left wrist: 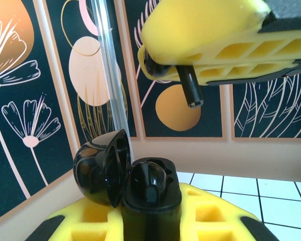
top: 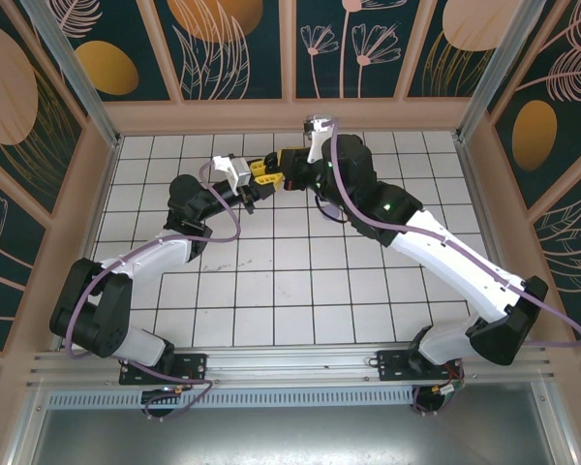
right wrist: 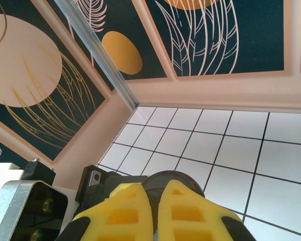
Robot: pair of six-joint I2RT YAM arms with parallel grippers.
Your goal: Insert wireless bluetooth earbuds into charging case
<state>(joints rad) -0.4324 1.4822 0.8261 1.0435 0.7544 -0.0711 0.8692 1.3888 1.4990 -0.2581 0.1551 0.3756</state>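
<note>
A black charging case (left wrist: 151, 196) stands upright with its lid (left wrist: 98, 173) swung open to the left, and my left gripper (left wrist: 150, 218) is shut on its body between yellow fingers. One black earbud (left wrist: 155, 186) appears to sit in the case. Just above it and to the right, my right gripper (left wrist: 153, 63) is shut on another black earbud (left wrist: 189, 89), whose stem points down and clear of the case. From above, the left gripper (top: 255, 178) and right gripper (top: 275, 173) meet tip to tip over the far middle of the table. The right gripper (right wrist: 154, 196) has its yellow fingers pressed together.
The white tiled table (top: 300, 281) is bounded by a pink back wall (top: 290, 116) and side walls with floral panels. An aluminium corner post (left wrist: 110, 75) rises behind the case. The left arm's wrist block (right wrist: 25, 206) lies just under the right gripper.
</note>
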